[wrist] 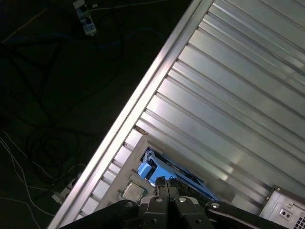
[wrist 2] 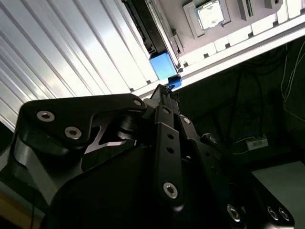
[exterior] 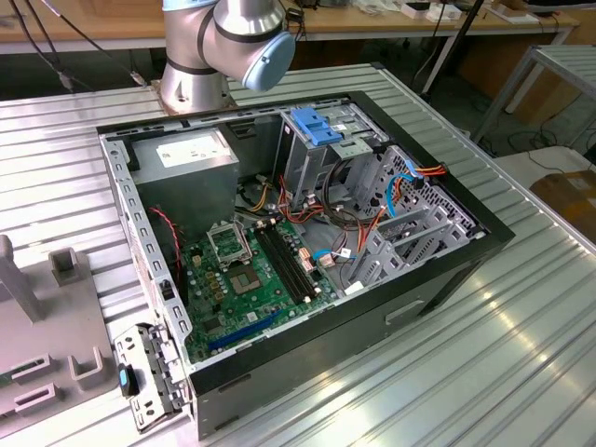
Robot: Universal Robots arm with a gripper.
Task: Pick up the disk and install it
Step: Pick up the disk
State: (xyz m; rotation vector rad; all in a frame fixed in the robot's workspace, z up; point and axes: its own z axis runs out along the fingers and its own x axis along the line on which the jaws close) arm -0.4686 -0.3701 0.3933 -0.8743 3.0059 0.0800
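The disk shows one bright blue end and a dark body, standing on its edge in a pale grey fixture tray. In the first wrist view the disk lies just beyond my black gripper. The gripper is at the blue end with its jaws together and nothing between them. I cannot tell whether the tips touch the disk. In the exterior view the open computer case lies on its side, with a metal drive cage topped by a blue bracket.
A processor chip sits in a pocket of the tray beside the disk. The tray rests at the edge of the ribbed metal table, with dark floor and cables past it. The arm's base stands behind the case.
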